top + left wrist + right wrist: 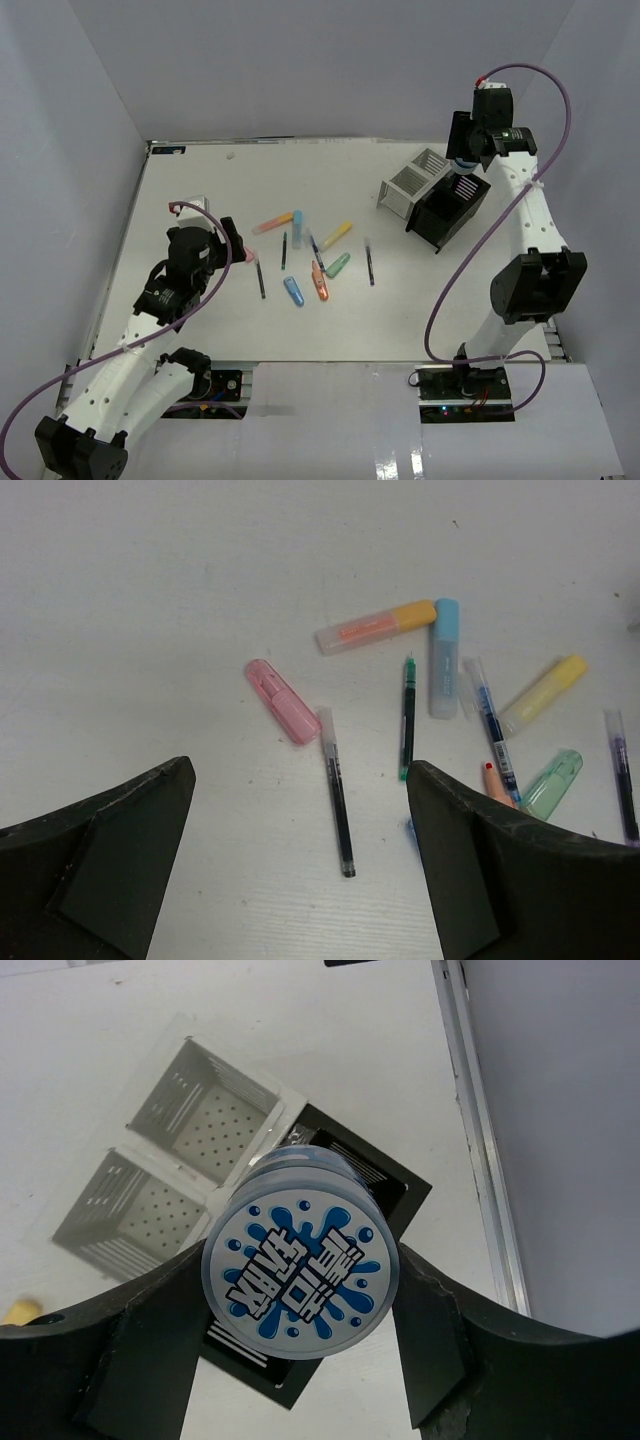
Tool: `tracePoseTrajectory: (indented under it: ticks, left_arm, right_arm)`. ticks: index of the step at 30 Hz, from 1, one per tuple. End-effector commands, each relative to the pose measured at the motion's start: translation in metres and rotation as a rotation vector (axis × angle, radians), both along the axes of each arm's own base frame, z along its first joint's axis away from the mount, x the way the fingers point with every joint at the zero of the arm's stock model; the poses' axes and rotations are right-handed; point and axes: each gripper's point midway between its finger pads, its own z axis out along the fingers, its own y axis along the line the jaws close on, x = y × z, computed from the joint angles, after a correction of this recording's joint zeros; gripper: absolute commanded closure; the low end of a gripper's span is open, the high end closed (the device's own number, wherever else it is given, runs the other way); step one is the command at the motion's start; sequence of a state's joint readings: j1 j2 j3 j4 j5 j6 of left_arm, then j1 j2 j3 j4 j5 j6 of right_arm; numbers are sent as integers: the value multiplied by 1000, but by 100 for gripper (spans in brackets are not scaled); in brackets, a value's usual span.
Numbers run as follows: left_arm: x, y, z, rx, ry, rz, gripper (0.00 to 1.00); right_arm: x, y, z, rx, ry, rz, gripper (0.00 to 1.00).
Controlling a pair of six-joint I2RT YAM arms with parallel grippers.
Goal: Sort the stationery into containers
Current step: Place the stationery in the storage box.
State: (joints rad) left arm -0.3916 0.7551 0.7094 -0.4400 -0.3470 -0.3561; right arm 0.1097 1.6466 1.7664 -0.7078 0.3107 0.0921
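Right wrist: round tub (clamped) over box.

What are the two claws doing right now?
Left claw: open, holding nothing.
Right claw: closed on the round tub.

table: white top, lightly scuffed, edged by a metal rail.
walls: plain pale grey panels, set around three sides.
light: evenly spread, only soft shadows cast.
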Motion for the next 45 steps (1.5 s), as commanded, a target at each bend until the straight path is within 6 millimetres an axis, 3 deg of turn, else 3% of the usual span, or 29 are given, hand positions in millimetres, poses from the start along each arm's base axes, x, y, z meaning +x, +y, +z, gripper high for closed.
tracePoseTrajectory:
  ticks: [1, 5, 13, 18, 21, 31, 35, 37, 38, 41, 42, 45]
  left_arm:
    - [-1, 2, 11, -14, -46, -1, 2]
    - [-2, 1, 11, -17, -47, -6, 2]
    - [-2, -6, 9, -27, -36, -37, 2]
    - [-2, -6, 9, -27, -37, -39, 2]
    - [-1, -5, 7, -23, -33, -37, 2]
    - [0, -6, 4, -18, -21, -35, 2]
    - [0, -6, 3, -18, -17, -36, 2]
    - [0, -6, 2, -17, -13, -38, 2]
    - [0, -6, 2, -16, -13, -36, 2]
    - [1, -6, 2, -14, -12, -37, 2]
    - [1, -6, 1, -15, -11, -35, 2]
    - [1, -6, 0, -15, -7, -36, 2]
  right_arm:
    - [15, -11, 13, -8, -1, 2, 80]
    - [28, -26, -12, -20, 72, -28, 80]
    - [29, -42, -49, -25, 157, -58, 79]
    - [32, -40, -74, -24, 196, -46, 78]
    - [30, -51, -87, -5, 212, -55, 78]
    - [34, -47, -104, 16, 190, -21, 76]
    - [31, -45, -114, 19, 209, -5, 59]
    - [30, -45, -115, 17, 210, -4, 41]
    - [30, -45, -115, 18, 211, -4, 26]
    - [30, -46, -110, 14, 199, -7, 4]
    - [29, -46, -106, 13, 191, -8, 0]
    - [27, -46, -92, 8, 163, -9, 10]
